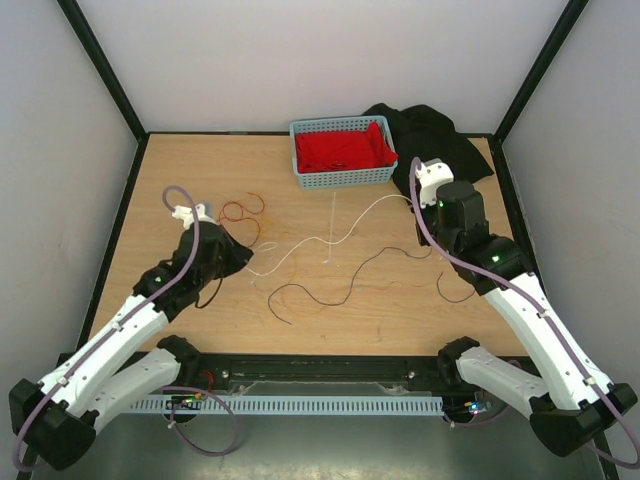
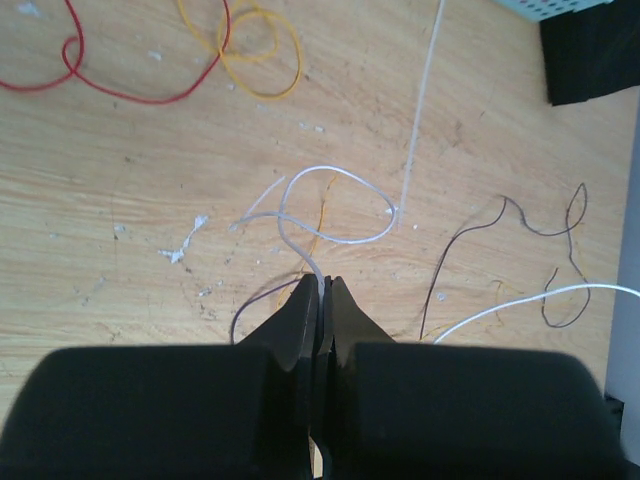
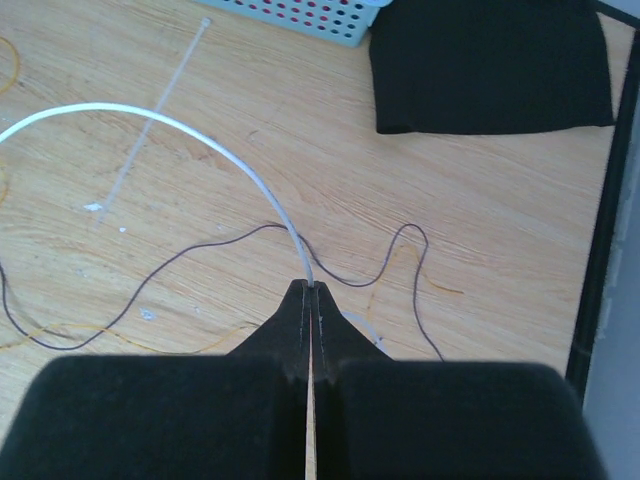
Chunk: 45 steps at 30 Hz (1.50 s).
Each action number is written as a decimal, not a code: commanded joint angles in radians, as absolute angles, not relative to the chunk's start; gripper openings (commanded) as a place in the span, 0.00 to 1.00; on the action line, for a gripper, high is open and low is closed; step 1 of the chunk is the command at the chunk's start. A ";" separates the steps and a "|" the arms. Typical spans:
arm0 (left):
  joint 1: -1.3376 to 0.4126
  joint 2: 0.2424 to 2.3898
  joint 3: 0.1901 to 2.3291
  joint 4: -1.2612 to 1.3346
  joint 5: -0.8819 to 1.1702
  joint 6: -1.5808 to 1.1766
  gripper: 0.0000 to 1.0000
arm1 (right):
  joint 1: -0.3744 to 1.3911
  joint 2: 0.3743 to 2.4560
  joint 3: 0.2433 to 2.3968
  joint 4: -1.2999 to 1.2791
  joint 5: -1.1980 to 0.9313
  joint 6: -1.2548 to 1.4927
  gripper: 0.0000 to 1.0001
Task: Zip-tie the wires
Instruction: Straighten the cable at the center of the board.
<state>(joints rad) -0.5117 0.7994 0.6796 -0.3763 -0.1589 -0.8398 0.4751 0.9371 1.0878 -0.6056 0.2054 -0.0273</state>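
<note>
A thin white wire [image 1: 290, 252] spans the table between my two grippers. The left gripper [image 1: 245, 262] [image 2: 322, 282] is shut on one end, where the wire curls into a loop [image 2: 340, 172]. At the other end the right gripper [image 1: 418, 203] [image 3: 310, 285] is shut on it, and the wire arcs away to the left [image 3: 200, 135]. A dark brown wire [image 1: 358, 275] [image 3: 200, 247] lies curled on the wood between the arms. Red [image 2: 130, 97] and yellow-orange [image 2: 290, 60] wires lie beyond the left gripper. The zip tie [image 1: 331, 220] [image 2: 415, 130] [image 3: 150, 125] lies straight, untouched, below the basket.
A light-blue basket [image 1: 345, 178] holding a red cloth stands at the back centre. A black cloth [image 1: 440, 135] lies at the back right, close behind the right wrist. White walls and black frame posts enclose the table.
</note>
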 commanded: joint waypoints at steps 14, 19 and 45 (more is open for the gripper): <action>-0.685 0.920 0.573 -0.319 -0.347 -0.950 0.60 | 0.472 0.913 1.114 -0.667 0.287 -0.059 0.00; -0.669 0.837 0.591 -0.307 -0.394 -0.724 0.72 | 0.472 0.905 1.098 -0.679 0.317 -0.079 0.00; -0.643 1.660 1.105 -0.086 0.188 -0.333 0.75 | 0.472 0.885 1.100 -0.678 0.284 -0.067 0.00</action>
